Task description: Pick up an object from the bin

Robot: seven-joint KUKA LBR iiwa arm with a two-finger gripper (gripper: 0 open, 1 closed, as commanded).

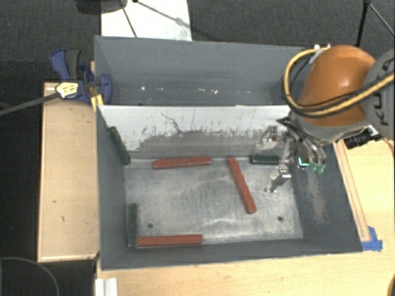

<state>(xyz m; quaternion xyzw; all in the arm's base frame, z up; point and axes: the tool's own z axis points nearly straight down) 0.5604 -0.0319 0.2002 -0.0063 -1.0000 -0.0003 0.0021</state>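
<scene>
My gripper [275, 160] hangs low at the right end of the bin, near the back wall, and is open. One metal finger [270, 139] stands toward the back wall and the other finger [279, 180] toward the front. A short dark green bar [263, 160] lies flat at the foot of the back wall, its right end reaching into the gap between the fingers. Whether either finger touches it I cannot tell. Just left of the gripper a red-brown bar [241, 184] lies slanted on the floor.
A second red-brown bar [182, 163] lies along the back wall and a third [169, 240] by the front wall. Two dark green bars sit at the left, one leaning at the back corner [117, 145] and one near the front [131, 224].
</scene>
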